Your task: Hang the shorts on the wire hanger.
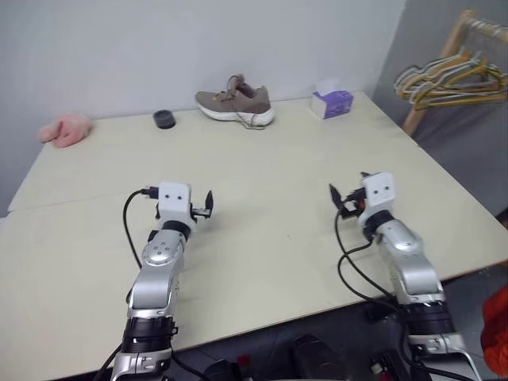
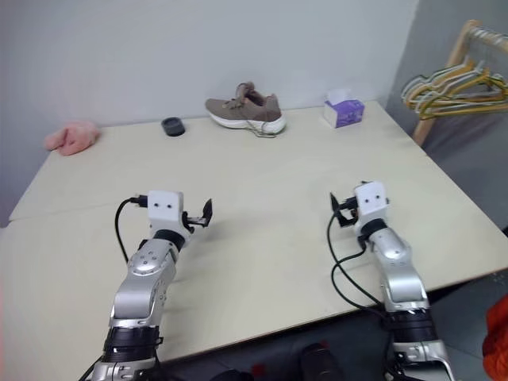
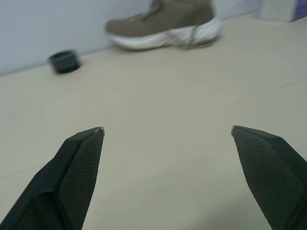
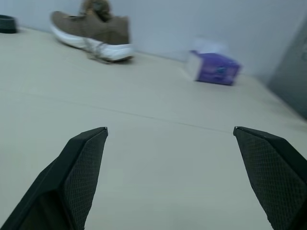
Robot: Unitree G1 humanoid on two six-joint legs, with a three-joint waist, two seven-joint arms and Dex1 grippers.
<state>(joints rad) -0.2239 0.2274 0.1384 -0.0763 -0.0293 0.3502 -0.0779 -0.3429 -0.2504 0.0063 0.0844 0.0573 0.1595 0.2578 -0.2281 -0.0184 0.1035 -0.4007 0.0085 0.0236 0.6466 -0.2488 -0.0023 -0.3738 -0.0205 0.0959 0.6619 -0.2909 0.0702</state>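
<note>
Both end effectors, left (image 3: 167,132) and right (image 4: 170,130), gape over the table (image 1: 270,159).

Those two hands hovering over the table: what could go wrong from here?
1. Both the left hand and the right hand are open and empty; an orange cloth, perhaps the shorts, sits low beside the table, an awkward reach.
2. The hangers are bunched on a rack, so pulling one could snag others.
</note>
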